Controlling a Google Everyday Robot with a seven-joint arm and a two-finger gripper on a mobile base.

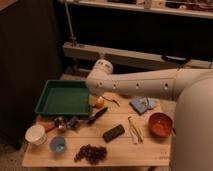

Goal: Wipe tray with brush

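- White round cup (35, 134): at the left edge of the wooden table (145, 150), toward its front-left corner.
- Small blue round bowl (58, 145): near the front edge, just right of the cup.
- Large shallow green plastic tray with a raised rim (62, 97): at the back-left corner, floor bare; this is the surface to be wiped.
- Small metal scoop with a red handle (61, 122): just in front of the tray's front rim.
- Cluster of dark grapes (91, 153): at the front edge, near its middle.
- Slim black long-handled brush (98, 115): lies flat and aslant, just off the tray's front-right corner, nothing gripping it.
- Small orange round object (99, 103): just beside the tray's right rim.
- Two-finger gripper (111, 100): tucked under the arm's rounded joint, just behind the brush; jaws wide, holding nothing.
- Short black rectangular block (113, 133): mid-table, toward the front.
- Blue folded cloth (142, 104): toward the back edge.
- Red round bowl (160, 124): near the right edge.
- White robot arm (145, 85): reaches in from the right. Judged step: approach to the brush, wiping not begun. The next move calls for lowering the wide jaws across the slanted handle, clear of the orange object and the scoop.
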